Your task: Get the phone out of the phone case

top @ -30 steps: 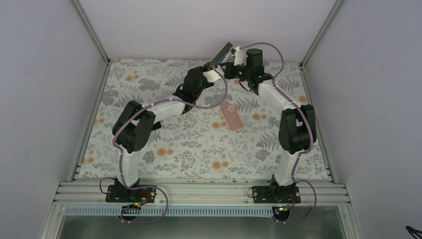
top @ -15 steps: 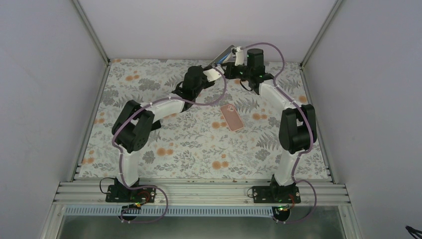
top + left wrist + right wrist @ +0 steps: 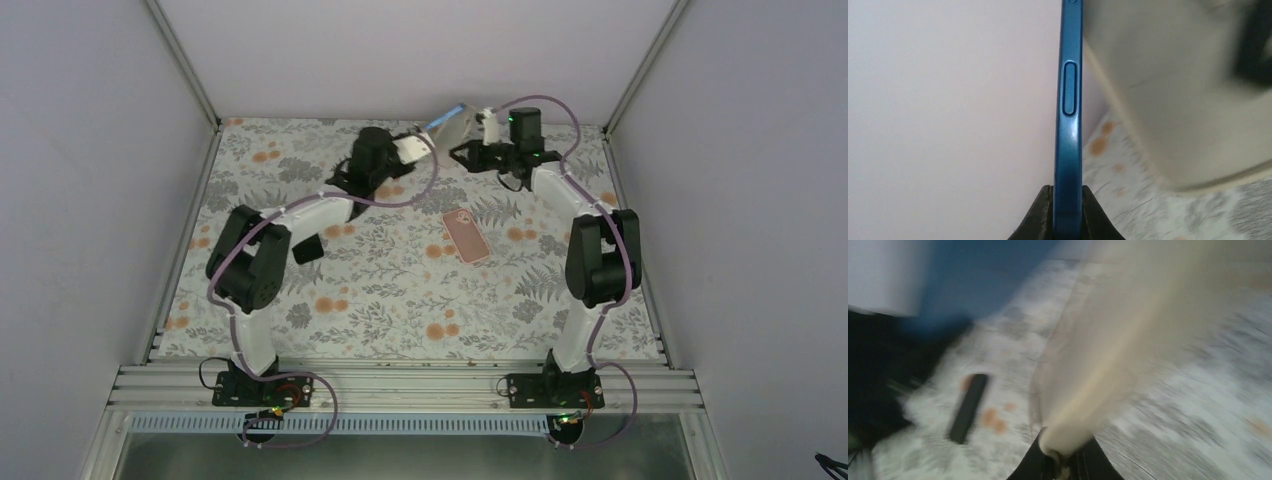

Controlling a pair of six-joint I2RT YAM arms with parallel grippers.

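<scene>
My left gripper (image 3: 1068, 212) is shut on the lower end of a blue phone (image 3: 1070, 115), seen edge-on with its side button showing. In the top view the phone (image 3: 436, 124) is held above the table's far edge by the left gripper (image 3: 420, 140). My right gripper (image 3: 1066, 462) is shut on the edge of a beige phone case (image 3: 1098, 360), blurred by motion. The case (image 3: 462, 126) sits just right of the phone, beside the right gripper (image 3: 482, 128). The case also shows in the left wrist view (image 3: 1178, 95), apart from the phone. The phone is a blue blur in the right wrist view (image 3: 988, 275).
A pink phone-shaped case (image 3: 466, 237) lies flat on the floral table mat (image 3: 400, 300) near the middle. A dark flat bar (image 3: 967, 407) lies on the mat in the right wrist view. The white back wall (image 3: 400, 50) is close behind both grippers.
The left arm has moved slightly left and the right gripper has moved slightly right. The phone and the beige case, together before, now sit side by side.
</scene>
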